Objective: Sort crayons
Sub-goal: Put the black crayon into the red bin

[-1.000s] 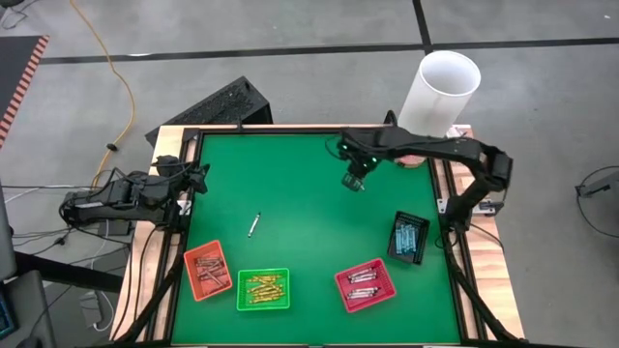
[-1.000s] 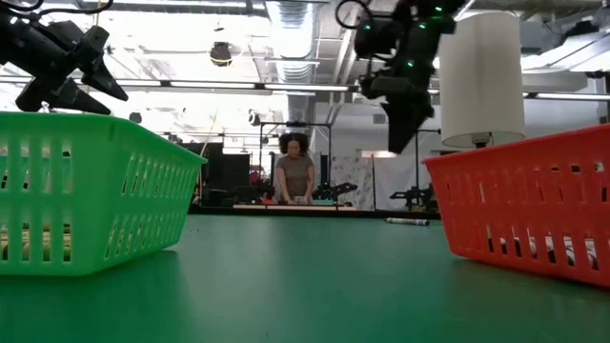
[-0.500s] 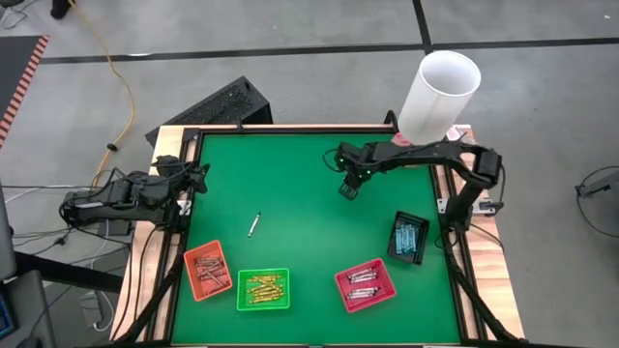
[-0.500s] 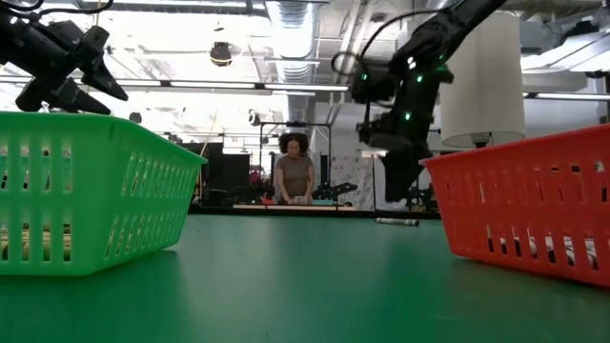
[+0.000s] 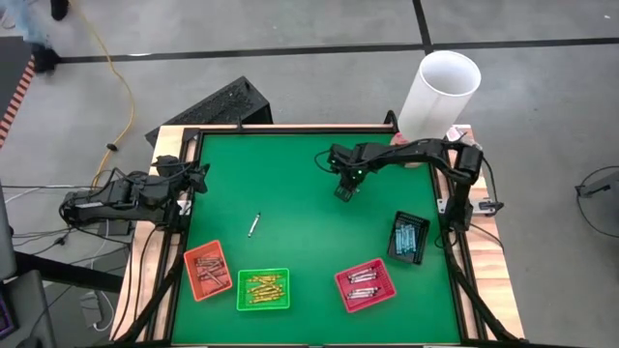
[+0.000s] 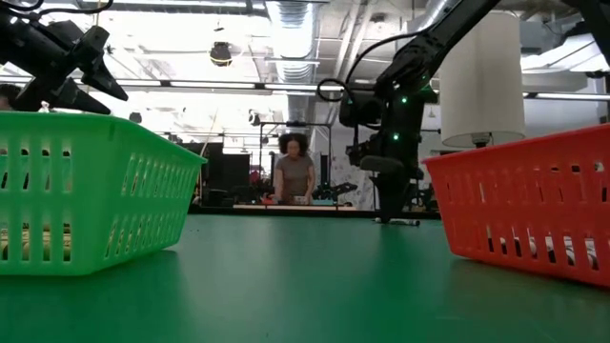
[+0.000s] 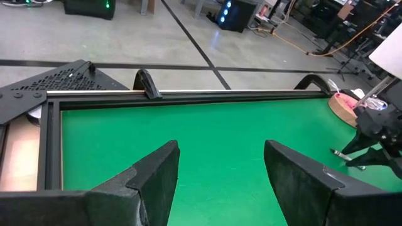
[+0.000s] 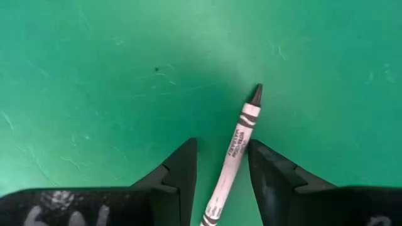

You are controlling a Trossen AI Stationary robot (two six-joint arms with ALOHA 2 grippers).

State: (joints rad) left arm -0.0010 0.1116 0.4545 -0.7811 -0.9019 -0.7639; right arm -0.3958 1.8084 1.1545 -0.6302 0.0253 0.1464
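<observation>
Right wrist view: right gripper (image 8: 220, 164) is low over the green mat, its dark fingers parted astride a silvery-grey paper-wrapped crayon (image 8: 237, 147), not yet pinching.
Crayon position: lying flat, far-centre of table.
Handling: probably light, stiff, brittle, rolls; pinch mid-barrel.
Left gripper (image 7: 220, 172): open, parked at the table edge.

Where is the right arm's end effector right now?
In the high view the right end effector is low over the green mat's far middle; its wrist view shows a grey crayon lying between its open fingers.
</observation>
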